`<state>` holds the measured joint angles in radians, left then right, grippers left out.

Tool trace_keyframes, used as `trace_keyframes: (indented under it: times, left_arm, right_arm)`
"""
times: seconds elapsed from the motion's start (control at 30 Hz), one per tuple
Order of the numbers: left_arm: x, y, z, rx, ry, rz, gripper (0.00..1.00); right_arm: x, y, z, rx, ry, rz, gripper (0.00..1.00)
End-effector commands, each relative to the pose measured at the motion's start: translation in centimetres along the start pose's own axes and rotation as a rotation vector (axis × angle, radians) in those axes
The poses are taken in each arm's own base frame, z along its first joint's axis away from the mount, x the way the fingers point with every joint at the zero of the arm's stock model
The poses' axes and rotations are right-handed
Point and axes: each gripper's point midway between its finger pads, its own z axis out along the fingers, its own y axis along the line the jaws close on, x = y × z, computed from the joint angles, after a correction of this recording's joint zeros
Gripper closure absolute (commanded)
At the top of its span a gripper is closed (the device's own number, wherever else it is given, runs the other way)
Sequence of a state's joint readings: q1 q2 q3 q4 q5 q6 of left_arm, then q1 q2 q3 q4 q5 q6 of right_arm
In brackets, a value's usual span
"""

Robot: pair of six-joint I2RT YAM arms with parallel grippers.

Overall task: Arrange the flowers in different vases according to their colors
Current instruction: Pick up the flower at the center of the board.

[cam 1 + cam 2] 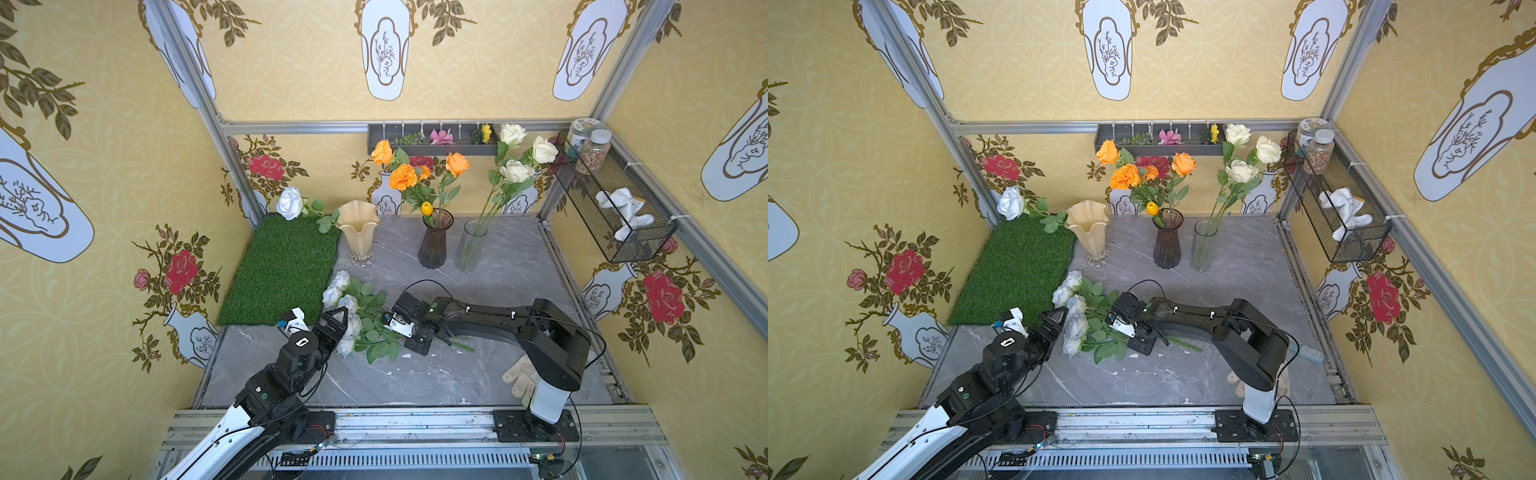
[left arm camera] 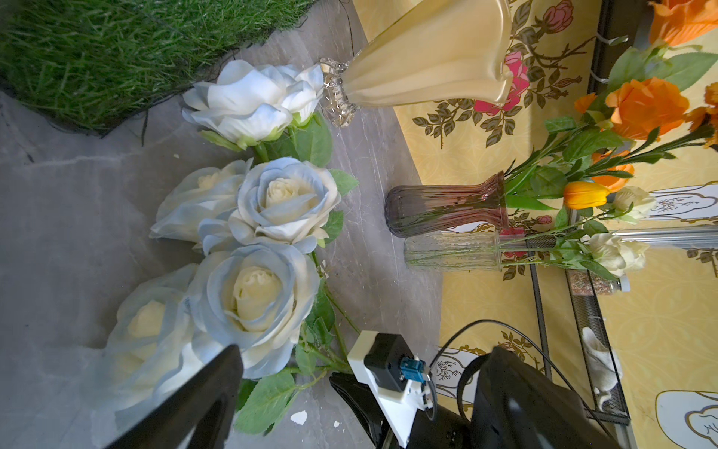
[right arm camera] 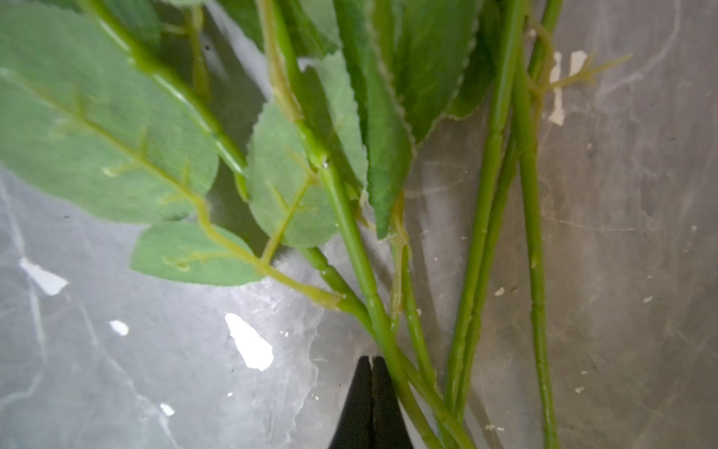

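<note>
Right gripper is down at the grey table, black fingertips pressed flat together with nothing between them. The green stems of the pale blue-white roses lie on the table just beside the tips. The nearest stem runs right along one finger; cannot tell if it touches. Leaves spread ahead of the tips. Left gripper has its jaws wide apart and empty, close up to the rose heads, which lie in a loose bunch right in front of it. One finger shows in the left wrist view, dark against the nearest bloom. The bunch lies flat between the two grippers, heads at the left one, stem ends under and past the right one. Well beyond both grippers, three vases stand upright in a row. The cream vase is on the left gripper's side, and a single pale rose hangs over the grass mat with its stem running to the vase's rim. The purple vase holds orange flowers and a yellow tulip. The clear vase holds cream-white roses.
</note>
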<state>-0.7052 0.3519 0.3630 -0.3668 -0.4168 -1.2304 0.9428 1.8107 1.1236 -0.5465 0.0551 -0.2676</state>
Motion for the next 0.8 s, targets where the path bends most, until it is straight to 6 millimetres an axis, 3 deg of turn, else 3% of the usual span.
trace_keyframes:
  times: [0.0,0.23,0.47,0.77]
  left_arm:
    - [-0.3,-0.3,-0.1,0.019,-0.015,0.005,0.0]
    - [-0.4,-0.3,-0.2,0.029,-0.021,-0.002,0.0]
    - [-0.5,-0.2,-0.5,0.042,-0.025,-0.009,0.0]
    - [-0.7,0.0,-0.8,0.063,-0.035,-0.023,0.0]
  right_arm:
    - [-0.4,-0.4,0.2,0.033,-0.007,-0.022,0.95]
    - [-0.9,-0.8,-0.6,0.065,-0.024,-0.046,0.99]
    - [-2.0,-0.7,-2.8,0.038,-0.096,-0.038,0.95]
    - [-1.2,-0.6,-1.9,-0.002,-0.053,-0.024,0.87]
